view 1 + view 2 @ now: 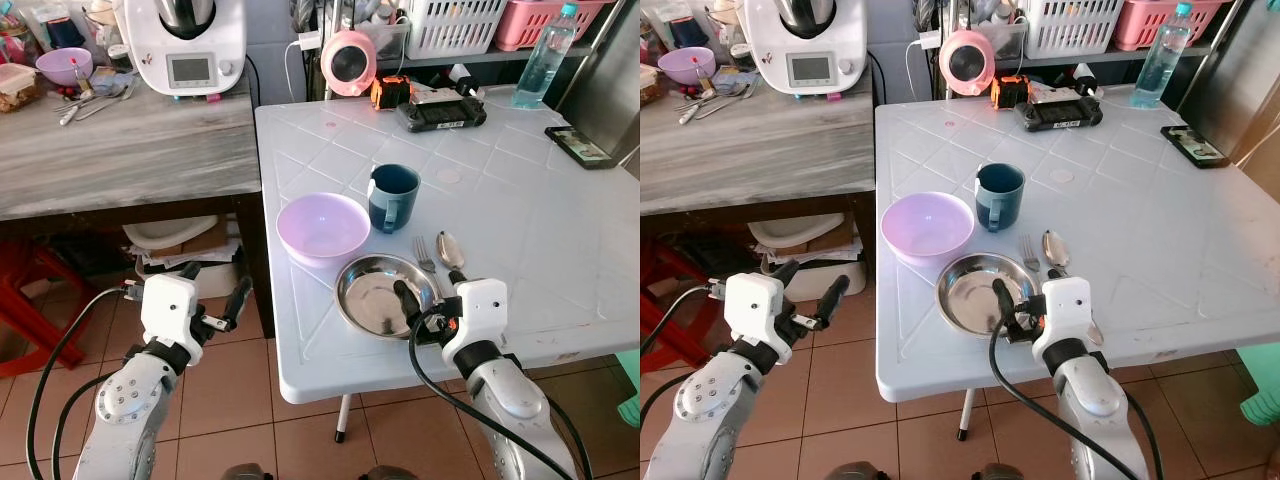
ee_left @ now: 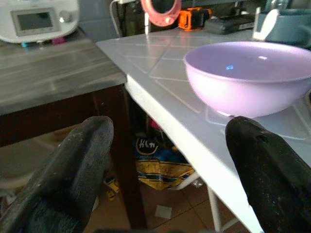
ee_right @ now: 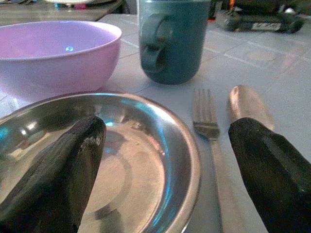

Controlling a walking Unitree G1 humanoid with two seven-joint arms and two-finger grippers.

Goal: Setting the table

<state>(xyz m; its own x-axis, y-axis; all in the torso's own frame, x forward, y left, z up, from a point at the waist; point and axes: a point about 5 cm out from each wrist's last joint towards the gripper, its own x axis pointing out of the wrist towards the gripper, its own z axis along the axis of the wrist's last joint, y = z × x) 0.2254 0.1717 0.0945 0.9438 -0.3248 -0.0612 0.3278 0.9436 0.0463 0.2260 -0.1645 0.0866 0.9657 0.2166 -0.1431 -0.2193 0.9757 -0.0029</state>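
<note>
Near the front edge of our white bench lies a round, shiny steel plate, shallow and empty. Just behind it to the left sits a lilac plastic bowl, and a dark teal mug stands upright just beside the bowl's right rim. A fork and a spoon lie side by side on the bench right of the plate, the fork nearer to it.

Our right gripper hovers at the plate's front right edge with its fingers spread apart and nothing between them: one finger hangs over the plate's basin, the other over the spoon's handle. Our left gripper is off the bench, over the tiled floor beside the bench's left edge, likewise spread and empty, facing the bowl.

Further back on the bench are a black handheld device, a phone, a water bottle and a pink round appliance. To the left stands a wooden counter carrying a white kitchen machine.
</note>
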